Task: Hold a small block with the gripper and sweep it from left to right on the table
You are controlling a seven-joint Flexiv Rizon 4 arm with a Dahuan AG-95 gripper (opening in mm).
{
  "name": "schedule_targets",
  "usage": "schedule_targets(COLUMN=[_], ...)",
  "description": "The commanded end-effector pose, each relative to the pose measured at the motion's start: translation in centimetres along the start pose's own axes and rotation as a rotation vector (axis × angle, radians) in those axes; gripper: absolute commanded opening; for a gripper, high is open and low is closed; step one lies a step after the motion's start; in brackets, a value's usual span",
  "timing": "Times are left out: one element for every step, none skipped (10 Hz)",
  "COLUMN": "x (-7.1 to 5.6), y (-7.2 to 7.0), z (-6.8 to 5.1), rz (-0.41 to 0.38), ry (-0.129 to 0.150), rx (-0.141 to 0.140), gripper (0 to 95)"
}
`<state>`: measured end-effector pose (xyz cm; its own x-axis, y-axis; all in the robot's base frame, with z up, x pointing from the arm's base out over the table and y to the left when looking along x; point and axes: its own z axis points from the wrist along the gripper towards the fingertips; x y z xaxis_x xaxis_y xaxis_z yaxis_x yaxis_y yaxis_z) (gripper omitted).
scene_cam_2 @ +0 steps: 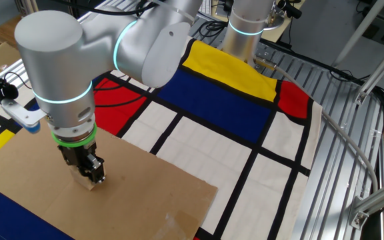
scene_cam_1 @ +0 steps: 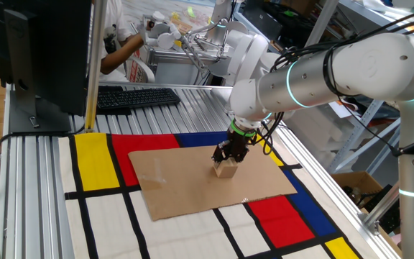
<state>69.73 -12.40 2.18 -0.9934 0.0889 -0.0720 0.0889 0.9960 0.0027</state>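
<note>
The small block (scene_cam_1: 226,170), a light tan wooden cube, rests on the brown cardboard sheet (scene_cam_1: 185,180) on the coloured mat of the table (scene_cam_1: 42,173). My gripper (scene_cam_1: 228,159), black with a green ring, stands upright over it and is shut on the block. In the other fixed view the gripper (scene_cam_2: 88,171) covers most of the block (scene_cam_2: 89,183), which shows just below the fingers on the cardboard (scene_cam_2: 132,193). The white and silver arm rises from the gripper.
A black keyboard (scene_cam_1: 136,96) and a monitor (scene_cam_1: 42,50) stand at the back of the table. A person (scene_cam_1: 124,43) sits behind them. The mat (scene_cam_2: 225,100) spreads around the cardboard. Aluminium frame rails (scene_cam_2: 352,153) run along the table edge.
</note>
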Motion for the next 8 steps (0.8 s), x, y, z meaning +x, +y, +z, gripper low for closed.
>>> schedule_targets(x=[0.1, 0.2, 0.3, 0.3, 0.4, 0.5, 0.7, 0.8], y=[0.3, 0.6, 0.7, 0.8, 1.1, 1.4, 1.7, 2.0], z=[-0.1, 0.0, 0.1, 0.2, 0.0, -0.2, -0.1, 0.1], rz=[0.004, 0.007, 0.009, 0.011, 0.014, 0.019, 0.029, 0.032], ry=[-0.001, -0.003, -0.004, -0.004, -0.003, -0.001, -0.001, -0.003], rx=[-0.004, 0.0, -0.001, -0.002, 0.001, 0.008, -0.002, -0.004], gripper=[0.0, 0.0, 0.0, 0.0, 0.0, 0.0, 0.0, 0.0])
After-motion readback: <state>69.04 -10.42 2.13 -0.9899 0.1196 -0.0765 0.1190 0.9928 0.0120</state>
